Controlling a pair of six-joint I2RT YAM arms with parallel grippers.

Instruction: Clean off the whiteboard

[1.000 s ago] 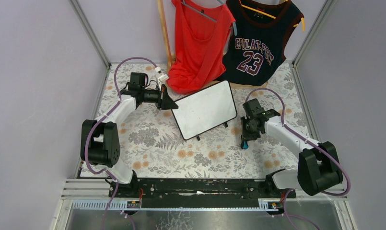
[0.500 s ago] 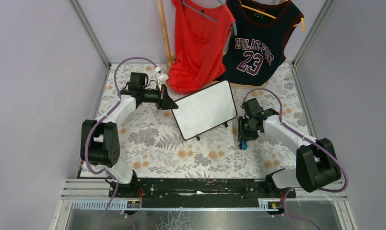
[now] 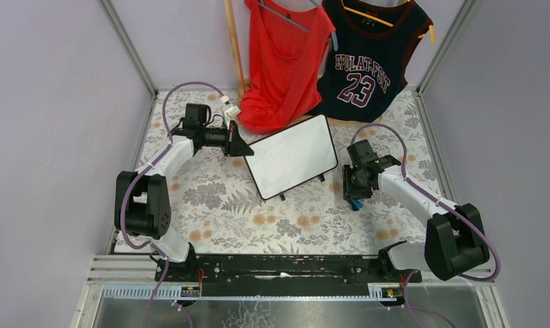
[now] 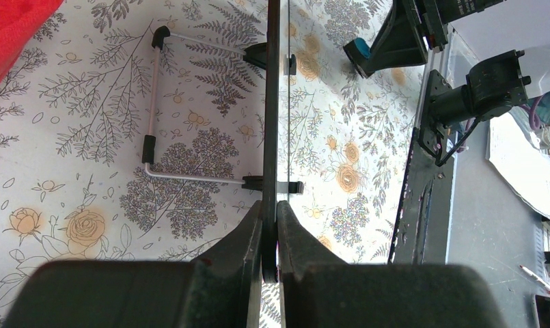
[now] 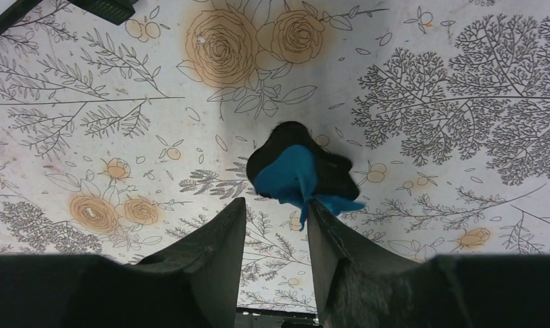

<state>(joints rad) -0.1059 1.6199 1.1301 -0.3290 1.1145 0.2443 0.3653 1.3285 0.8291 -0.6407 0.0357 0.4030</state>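
Observation:
The whiteboard [image 3: 292, 157] stands tilted on the floral cloth at mid-table, its face blank white. My left gripper [image 3: 243, 147] is shut on its left edge. In the left wrist view the board [image 4: 272, 102] shows edge-on between my closed fingers, with its wire stand [image 4: 152, 109] behind it. A small blue and black eraser [image 3: 356, 203] hangs from my right gripper's finger, above the cloth right of the board. My right gripper [image 3: 354, 186] is open just above it. In the right wrist view the eraser [image 5: 299, 171] hangs just beyond my spread fingertips, its blue flap touching the right finger [image 5: 326, 225].
A red top [image 3: 282, 61] and a dark number 23 jersey [image 3: 367, 61] hang at the back, with a wooden pole [image 3: 234, 48] beside them. Metal frame posts and purple walls close both sides. The black base rail [image 3: 285, 266] runs along the near edge.
My right gripper has shifted slightly right and opened wider, and the eraser now hangs a little further right. The left arm and the whiteboard have not moved.

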